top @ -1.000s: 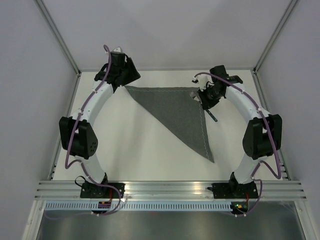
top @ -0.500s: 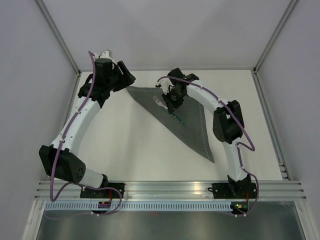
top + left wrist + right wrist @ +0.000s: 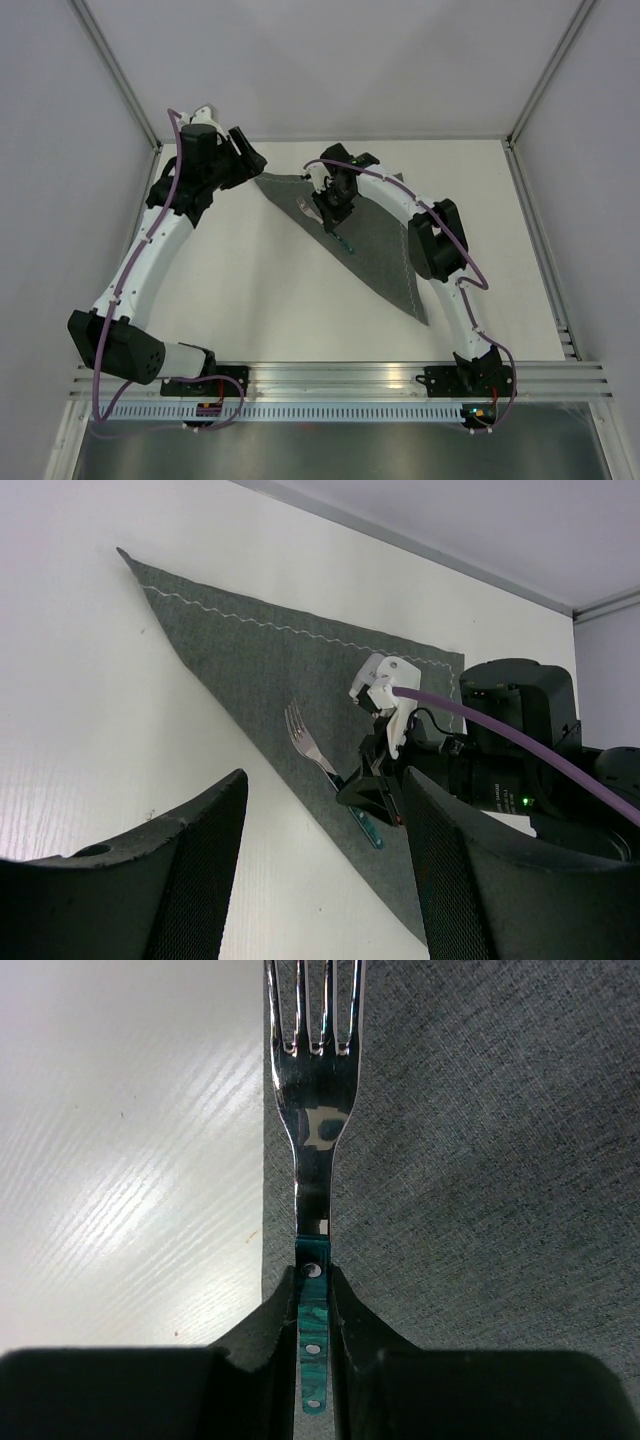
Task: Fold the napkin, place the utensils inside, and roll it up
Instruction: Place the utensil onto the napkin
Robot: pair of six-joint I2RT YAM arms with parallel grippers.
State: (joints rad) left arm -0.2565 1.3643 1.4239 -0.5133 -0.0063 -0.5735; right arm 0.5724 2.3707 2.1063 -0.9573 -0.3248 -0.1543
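A dark grey napkin lay on the white worktop, folded into a triangle. Its stitched hem ran along the far side and down the right, and its long folded edge slanted from the far left corner toward the near right point.

The right arm reached in over the hemmed right edge, and the right tool was clenched on the teal handle of the fork. In the right wrist view the handle sat pinched between the two black fingers, and the silver neck and tines pointed straight ahead. The fork ran along the cloth's edge, grey fabric on one side of it and bare worktop on the other. From where one stood, it could not be told whether the tines touched the cloth.

The left tool hung beyond the napkin's far left corner. Its jaws were spread wide with nothing between them, clear of the cloth.
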